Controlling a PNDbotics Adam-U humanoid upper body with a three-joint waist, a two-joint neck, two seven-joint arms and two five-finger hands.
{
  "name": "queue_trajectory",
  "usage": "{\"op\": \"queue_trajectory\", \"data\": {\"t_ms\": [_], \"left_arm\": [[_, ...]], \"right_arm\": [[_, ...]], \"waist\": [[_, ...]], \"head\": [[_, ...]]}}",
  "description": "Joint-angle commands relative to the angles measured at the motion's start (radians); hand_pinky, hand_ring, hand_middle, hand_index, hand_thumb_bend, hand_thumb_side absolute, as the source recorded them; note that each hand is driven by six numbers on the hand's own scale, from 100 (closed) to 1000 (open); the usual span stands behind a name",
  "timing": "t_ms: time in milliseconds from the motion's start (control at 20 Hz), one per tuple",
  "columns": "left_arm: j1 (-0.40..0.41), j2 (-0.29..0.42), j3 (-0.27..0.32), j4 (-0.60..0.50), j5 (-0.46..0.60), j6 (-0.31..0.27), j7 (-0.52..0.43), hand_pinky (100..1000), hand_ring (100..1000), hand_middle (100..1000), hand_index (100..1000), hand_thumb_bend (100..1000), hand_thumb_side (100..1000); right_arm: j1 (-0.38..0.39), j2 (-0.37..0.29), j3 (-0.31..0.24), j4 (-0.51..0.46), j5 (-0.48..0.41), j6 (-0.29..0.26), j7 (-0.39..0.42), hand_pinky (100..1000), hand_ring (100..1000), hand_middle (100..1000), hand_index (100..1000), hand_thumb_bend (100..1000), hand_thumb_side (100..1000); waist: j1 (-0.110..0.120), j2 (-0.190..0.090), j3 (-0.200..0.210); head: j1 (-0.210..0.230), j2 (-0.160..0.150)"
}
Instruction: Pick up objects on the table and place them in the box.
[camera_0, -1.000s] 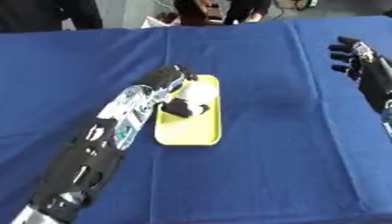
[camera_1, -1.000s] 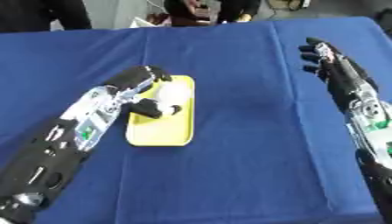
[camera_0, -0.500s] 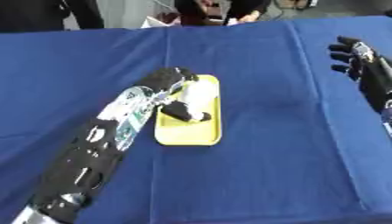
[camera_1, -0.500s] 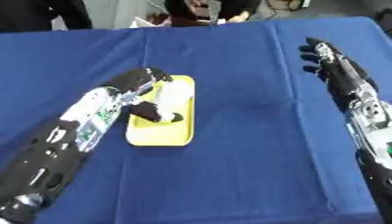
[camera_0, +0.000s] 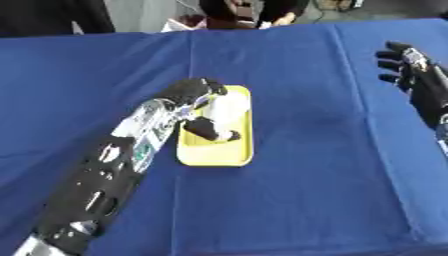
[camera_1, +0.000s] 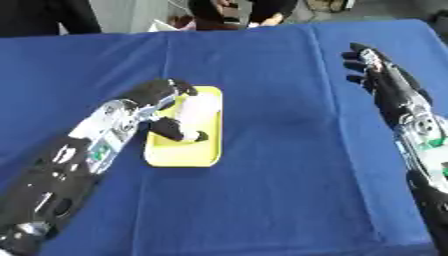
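Left hand (camera_0: 199, 107) reaches over the yellow tray (camera_0: 214, 152) near the centre of the blue table (camera_0: 306, 175), fingers curled around a white object (camera_0: 227, 107) inside the tray. Right hand (camera_1: 372, 67), at two o'clock of the tray and well apart, hangs with fingers spread and touches nothing.

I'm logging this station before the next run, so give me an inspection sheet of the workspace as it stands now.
Surface: table under a blue cloth, creased in places.
Job's things: shallow yellow box left of centre; a white object lies in it.
Clutter: nothing seen on the cloth apart from the box.
Hands: left hand over the box, thumb and fingers curled by the white object; whether it grips it cannot be told. Right hand open above the table's right side, holding nothing.
Cables: nothing seen on the table.
Surroundings: people in dark clothes stand beyond the far edge, not touching the box.
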Motion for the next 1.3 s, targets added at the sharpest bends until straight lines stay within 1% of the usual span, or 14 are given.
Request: {"op": "queue_trajectory", "data": {"t_ms": [50,100,150,200,250,300,350,450,700,900,1300], "left_arm": [[-0.012,0.004,0.006,-0.018,0.003,0.002,0.002,803,790,809,892,704,657],[-0.012,0.003,0.006,-0.018,0.004,0.002,0.003,803,790,809,892,702,651],[-0.012,0.003,0.005,-0.019,0.005,0.002,0.004,805,797,818,897,746,710],[-0.012,0.003,0.005,-0.02,0.006,0.002,0.006,805,796,816,896,734,698],[-0.013,0.004,0.005,-0.022,0.006,0.001,0.009,812,836,859,924,883,846],[-0.013,0.005,0.006,-0.026,0.005,-0.001,0.015,813,839,864,928,894,857],[-0.014,0.007,0.008,-0.031,0.001,-0.001,0.024,821,866,891,946,961,922],[-0.016,0.013,0.016,-0.048,-0.015,0.006,0.051,828,893,918,968,977,1000],[-0.021,0.044,0.039,-0.128,-0.061,0.033,0.12,836,907,932,979,980,1000],[-0.014,0.057,0.044,-0.17,-0.057,0.046,0.132,830,902,928,979,981,1000],[-0.003,0.066,0.043,-0.21,-0.019,0.056,0.133,821,894,920,976,980,1000]], "right_arm": [[-0.016,-0.018,-0.008,-0.013,0.0,-0.002,0.0,907,932,871,965,100,872],[-0.016,-0.018,-0.008,-0.013,0.0,-0.002,0.0,907,932,871,965,100,872],[-0.016,-0.018,-0.008,-0.013,0.0,-0.002,0.0,907,932,871,966,100,873],[-0.016,-0.018,-0.008,-0.013,0.0,-0.002,0.0,907,932,871,966,100,873],[-0.016,-0.017,-0.008,-0.012,0.0,-0.002,0.0,907,932,871,966,100,873],[-0.015,-0.017,-0.008,-0.012,0.0,-0.002,0.0,907,932,871,966,100,873],[-0.015,-0.017,-0.008,-0.012,0.0,-0.002,0.0,907,932,871,966,100,873],[-0.014,-0.018,-0.009,-0.012,0.0,-0.002,0.0,907,932,871,965,100,873],[-0.012,-0.018,-0.009,-0.012,0.0,-0.002,0.0,907,932,871,966,100,873],[-0.013,-0.019,-0.01,-0.012,0.0,-0.002,-0.001,907,933,871,966,100,874],[-0.012,-0.02,-0.011,-0.012,0.0,-0.002,-0.002,907,933,871,966,100,874]], "waist": [[-0.005,-0.013,0.001],[-0.005,-0.013,0.002],[-0.005,-0.013,0.002],[-0.005,-0.012,0.002],[-0.005,-0.012,0.002],[-0.004,-0.012,0.001],[-0.004,-0.012,0.001],[-0.004,-0.013,0.001],[-0.003,-0.014,0.003],[-0.003,-0.014,0.005],[-0.004,-0.015,0.008]], "head": [[0.006,-0.001],[0.006,-0.001],[0.006,-0.001],[0.006,-0.001],[0.006,-0.001],[0.006,-0.001],[0.006,-0.001],[0.005,-0.001],[0.001,-0.002],[-0.002,-0.006],[-0.002,-0.012]]}}
